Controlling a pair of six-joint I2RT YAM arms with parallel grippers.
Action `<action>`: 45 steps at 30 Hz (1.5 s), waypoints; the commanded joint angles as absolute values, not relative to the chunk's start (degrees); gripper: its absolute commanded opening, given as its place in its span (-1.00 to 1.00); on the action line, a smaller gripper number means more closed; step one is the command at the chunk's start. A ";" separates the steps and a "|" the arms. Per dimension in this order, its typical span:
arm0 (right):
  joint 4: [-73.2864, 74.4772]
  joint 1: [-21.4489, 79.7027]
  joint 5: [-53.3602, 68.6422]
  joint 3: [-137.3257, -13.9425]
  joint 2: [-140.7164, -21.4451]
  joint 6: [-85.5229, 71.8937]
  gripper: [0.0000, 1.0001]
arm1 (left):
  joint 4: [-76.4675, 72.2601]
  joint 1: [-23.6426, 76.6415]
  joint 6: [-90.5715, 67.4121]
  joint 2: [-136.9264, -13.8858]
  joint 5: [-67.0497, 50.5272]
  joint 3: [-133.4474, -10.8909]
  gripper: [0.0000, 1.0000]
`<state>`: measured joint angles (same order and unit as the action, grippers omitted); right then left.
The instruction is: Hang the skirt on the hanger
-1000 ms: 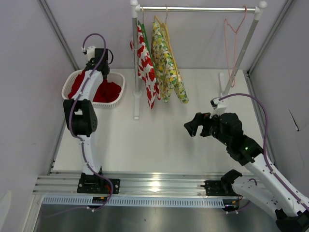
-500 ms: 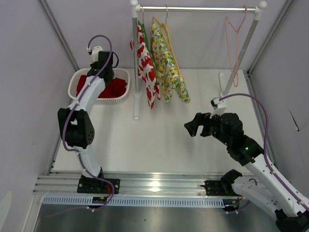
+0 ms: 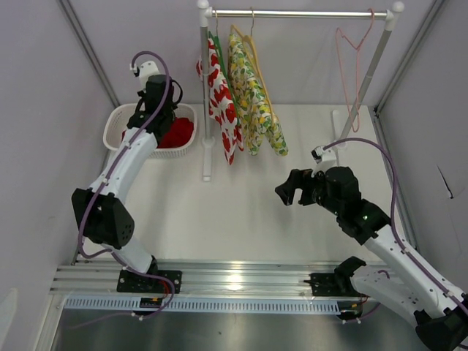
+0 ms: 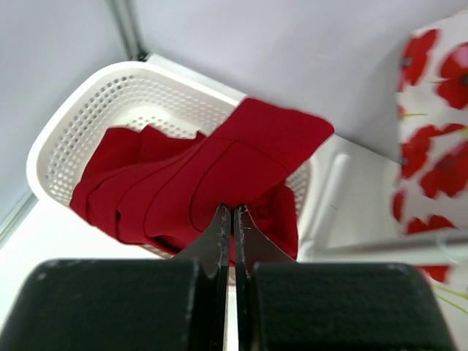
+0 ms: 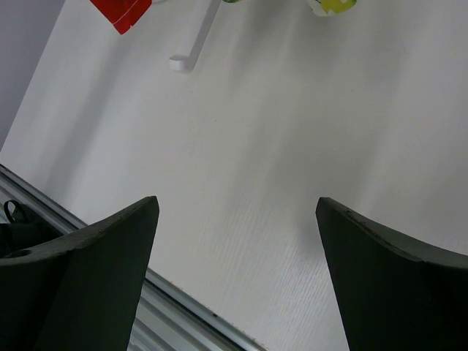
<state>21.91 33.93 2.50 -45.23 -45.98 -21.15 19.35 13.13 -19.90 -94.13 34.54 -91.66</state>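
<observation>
Left tool (image 4: 232, 213) pinching skirt (image 4: 219, 168) in basket (image 4: 80, 124), arm (image 3: 135, 150) partly hiding it, right tool (image 5: 236, 206) wide

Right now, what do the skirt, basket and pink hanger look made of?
skirt: soft matte red cloth; it folds and drapes.
basket: likely white moulded plastic; perforated walls.
hanger: thin pink wire, possibly coated metal; too fine to tell.
</observation>
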 commanded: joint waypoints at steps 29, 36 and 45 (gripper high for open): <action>18.19 33.66 1.76 -45.88 -51.24 -19.16 0.89 | 9.65 29.70 -1.32 -65.40 27.19 -99.06 -1.00; 17.93 33.66 1.58 -45.18 -51.33 -19.42 0.90 | 10.46 37.34 -3.25 -55.48 22.94 -78.38 -1.00; 18.81 33.84 2.11 -44.30 -52.03 -20.39 0.89 | 3.79 41.48 -13.53 -49.22 20.31 -51.87 -1.00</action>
